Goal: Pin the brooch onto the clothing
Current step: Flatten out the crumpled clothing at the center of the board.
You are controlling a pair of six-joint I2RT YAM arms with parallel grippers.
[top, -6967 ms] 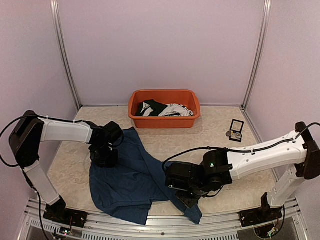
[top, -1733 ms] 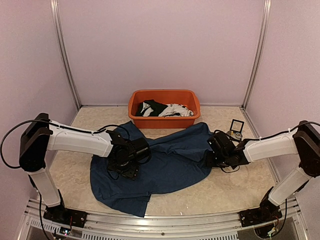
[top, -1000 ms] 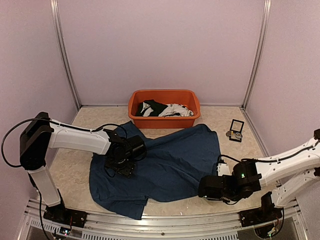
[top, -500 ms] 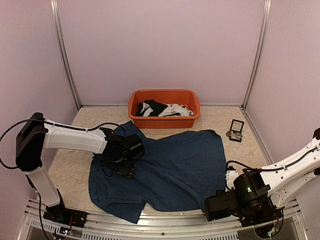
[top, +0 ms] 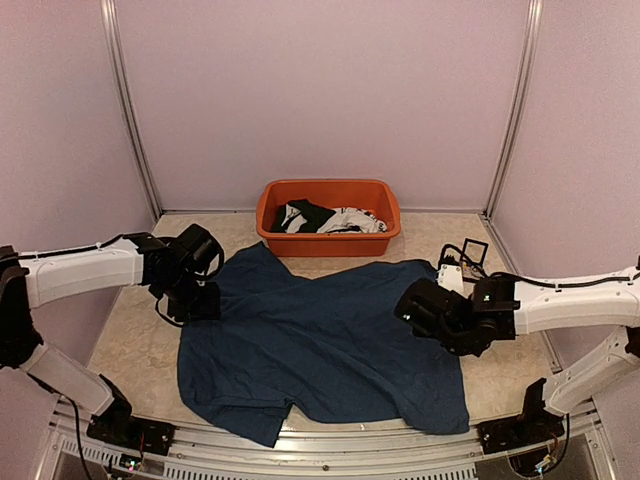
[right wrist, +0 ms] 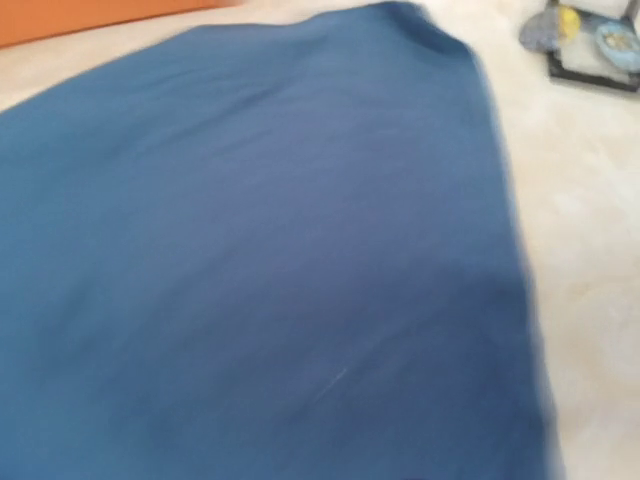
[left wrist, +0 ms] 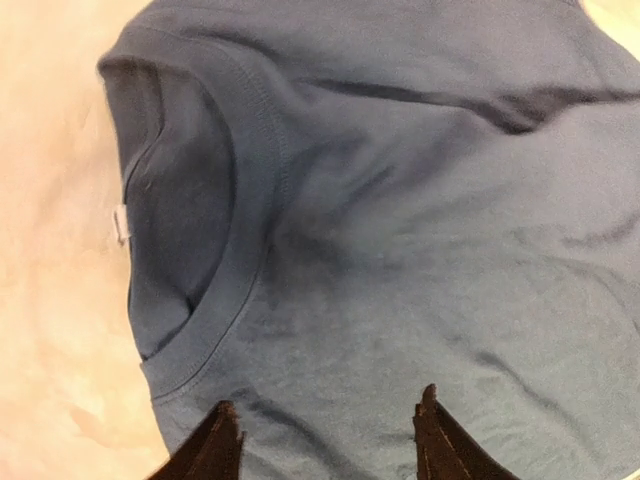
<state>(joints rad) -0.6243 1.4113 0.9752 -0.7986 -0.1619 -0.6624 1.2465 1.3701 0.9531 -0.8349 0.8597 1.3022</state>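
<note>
The dark navy T-shirt [top: 320, 340] lies spread flat over the table's middle. It fills the left wrist view [left wrist: 400, 200] and the right wrist view [right wrist: 250, 250]. My left gripper [top: 195, 300] hovers over its collar [left wrist: 250, 200] at the left, jaws open and empty [left wrist: 327, 420]. My right gripper [top: 412, 305] is above the shirt's right edge; its fingers do not show. Small brooches [right wrist: 540, 35] lie at a black tray [right wrist: 595, 60] to the right of the shirt, partly behind my right arm in the top view [top: 474, 250].
An orange tub [top: 330, 245] with black and white garments [top: 330, 217] stands at the back, just beyond the shirt. Bare table [top: 130, 330] shows left of the shirt. Enclosure walls stand on three sides.
The shirt's right side has been drawn out to the near right and now lies flat. My right arm has risen back over the shirt's right edge. My left arm has pulled back left to the collar.
</note>
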